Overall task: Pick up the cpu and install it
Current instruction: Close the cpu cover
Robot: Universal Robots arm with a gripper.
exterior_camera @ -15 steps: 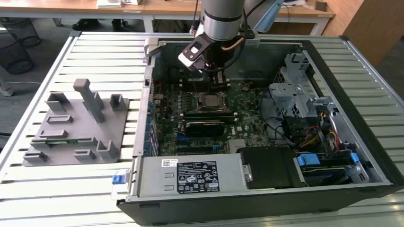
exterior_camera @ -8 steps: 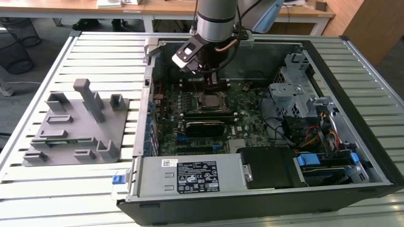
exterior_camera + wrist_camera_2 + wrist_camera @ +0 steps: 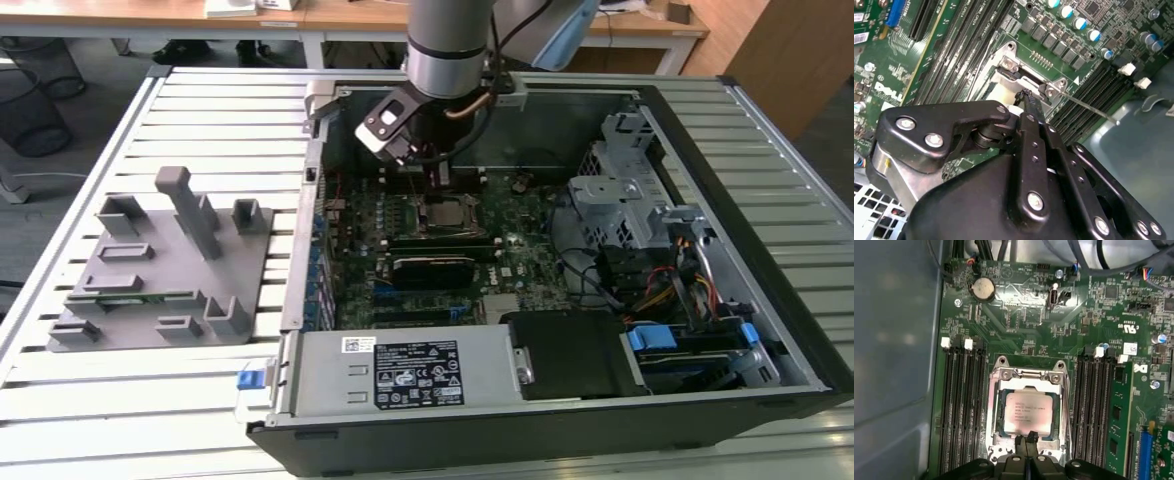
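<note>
Silvery-grey square cpu (image 3: 1026, 412) lying flat inside the metal-framed black socket (image 3: 1029, 372), on the green motherboard (image 3: 1019, 335), black gripper (image 3: 1026, 440) hanging at the chip's edge, fingers pressing together, gripping nothing.

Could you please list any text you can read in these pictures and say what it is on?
cpu: several lines of print on its top, too small to read.
Black label on the grey box: too small to read.
White sticker on the board: too blurred to read.

Faint print on cpu (image 3: 1026, 412), perhaps unreadable
</note>
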